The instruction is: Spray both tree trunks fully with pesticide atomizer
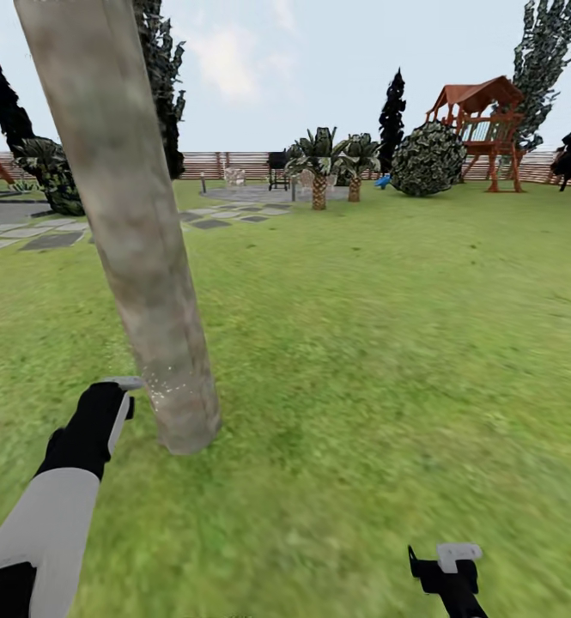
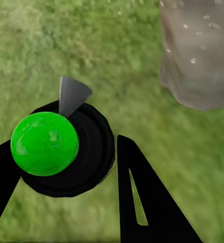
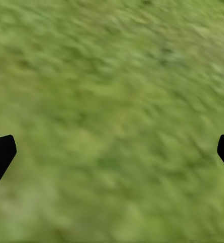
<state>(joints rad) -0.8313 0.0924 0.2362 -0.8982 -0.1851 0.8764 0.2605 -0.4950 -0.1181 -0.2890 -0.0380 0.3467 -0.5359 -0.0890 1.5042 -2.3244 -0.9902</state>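
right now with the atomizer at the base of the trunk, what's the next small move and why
Probably raise the left end effector a little and keep spraying. The atomizer it holds points at the tree trunk, and the pale speckles sit only near the trunk's base, so the bark higher up looks uncovered.

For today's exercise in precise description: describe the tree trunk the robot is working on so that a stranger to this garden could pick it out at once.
Start from the grass lawn ringed by the slatted wooden fence. The tree trunk is the thick column rising from the grass nearest the camera, just ahead of the left gripper. Unlike the short palms far back, its mottled grey-brown bark is smooth and branchless, flecked with white specks near the base.
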